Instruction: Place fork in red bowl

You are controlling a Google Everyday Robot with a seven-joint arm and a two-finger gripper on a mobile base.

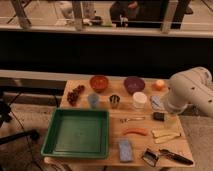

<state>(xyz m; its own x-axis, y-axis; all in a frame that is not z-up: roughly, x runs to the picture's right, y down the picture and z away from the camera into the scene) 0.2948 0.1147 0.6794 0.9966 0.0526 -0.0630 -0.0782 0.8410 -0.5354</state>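
Well, my claw (170,120) hangs released, grasping nothing, under my white arm (191,92) at the 3 o'clock edge of the table (114,145). I count 1 fork (131,119), lying flat on the wood at 9 o'clock from the claw, apart from it. Bowls: 2. The red bowl (99,82) sits at 11 o'clock from the fork, well apart, and the purple bowl (134,84) at 12 o'clock. Cups: 3, blue cup (93,100), metal cup (115,101) and white cup (139,99), in 1 row between bowls and fork. 1 green tray (80,111) lies at 8 o'clock, 1 orange sausage (135,131) just at 6 o'clock, and 1 black-handled utensil (175,156) at 5 o'clock.
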